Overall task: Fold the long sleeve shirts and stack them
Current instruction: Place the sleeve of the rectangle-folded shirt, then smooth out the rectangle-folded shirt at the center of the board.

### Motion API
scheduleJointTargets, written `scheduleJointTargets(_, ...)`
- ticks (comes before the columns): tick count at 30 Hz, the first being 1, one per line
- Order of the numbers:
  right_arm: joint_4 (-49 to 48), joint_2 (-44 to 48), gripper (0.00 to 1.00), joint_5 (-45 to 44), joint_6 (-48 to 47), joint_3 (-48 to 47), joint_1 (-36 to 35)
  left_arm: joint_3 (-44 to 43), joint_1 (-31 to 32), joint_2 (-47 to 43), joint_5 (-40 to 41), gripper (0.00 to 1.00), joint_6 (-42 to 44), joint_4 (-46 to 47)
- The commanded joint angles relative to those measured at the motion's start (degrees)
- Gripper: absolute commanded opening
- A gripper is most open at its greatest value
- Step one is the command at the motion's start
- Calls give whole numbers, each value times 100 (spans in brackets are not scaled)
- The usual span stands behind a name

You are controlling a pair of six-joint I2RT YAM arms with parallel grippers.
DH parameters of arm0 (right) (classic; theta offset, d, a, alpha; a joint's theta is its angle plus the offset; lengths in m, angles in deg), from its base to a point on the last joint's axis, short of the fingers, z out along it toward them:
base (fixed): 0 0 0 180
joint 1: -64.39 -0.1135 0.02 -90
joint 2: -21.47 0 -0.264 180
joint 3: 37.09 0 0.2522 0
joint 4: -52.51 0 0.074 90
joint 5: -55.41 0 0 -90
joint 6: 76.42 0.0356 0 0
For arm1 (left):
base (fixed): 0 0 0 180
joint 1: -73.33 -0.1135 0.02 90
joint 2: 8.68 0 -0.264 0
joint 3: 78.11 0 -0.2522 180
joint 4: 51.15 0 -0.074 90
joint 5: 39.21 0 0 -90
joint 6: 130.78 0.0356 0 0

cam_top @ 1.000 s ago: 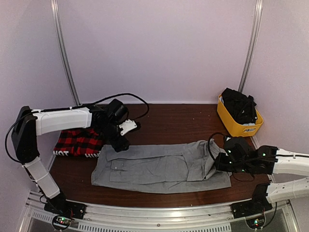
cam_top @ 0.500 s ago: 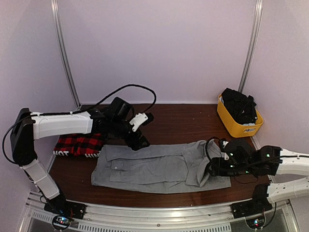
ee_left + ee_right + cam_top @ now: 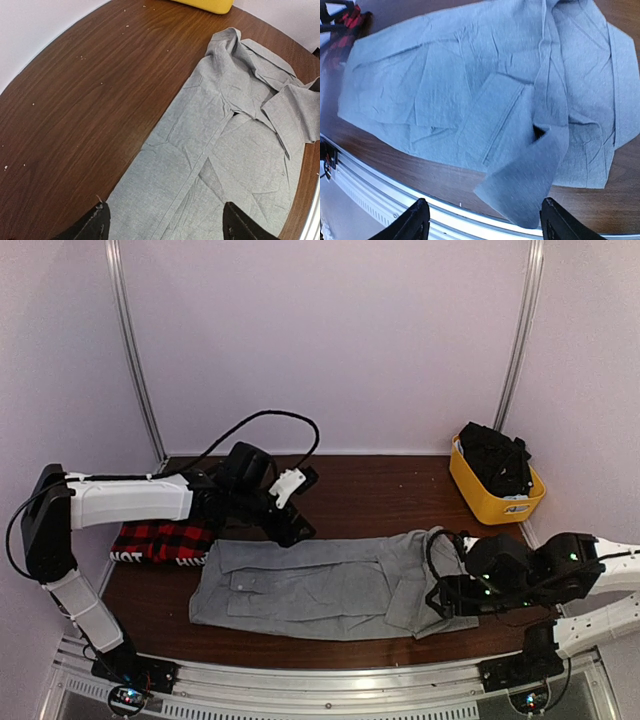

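Observation:
The grey long sleeve shirt (image 3: 320, 585) lies spread flat across the table (image 3: 370, 490), collar end to the right. The red-and-black plaid shirt (image 3: 160, 538) sits folded at the left. My left gripper (image 3: 297, 526) hovers open over the grey shirt's (image 3: 225, 140) far edge; in the left wrist view the left gripper (image 3: 165, 227) has both cloth and bare table below it. My right gripper (image 3: 442, 596) is open at the shirt's right end. In the right wrist view a blurred loose flap of sleeve (image 3: 535, 175) hangs between the fingers of the right gripper (image 3: 482, 220), ungripped, over the grey shirt (image 3: 445, 85).
A yellow bin (image 3: 480, 495) with dark clothes (image 3: 497, 460) stands at the back right, its corner also in the left wrist view (image 3: 205, 5). The metal rail (image 3: 380, 185) runs along the table's near edge under my right gripper. The plaid shirt (image 3: 350, 17) shows far left.
My right gripper has opened and let go of the grey sleeve, which drops onto the shirt. My left gripper slid right along the shirt's far edge, staying open.

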Motion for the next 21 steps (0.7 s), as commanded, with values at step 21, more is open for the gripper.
scheduleJointTargets(21,-2661,-3467,70,-251,-3039,-1712,3617,620,-305,15,1279,79,-1300,-41)
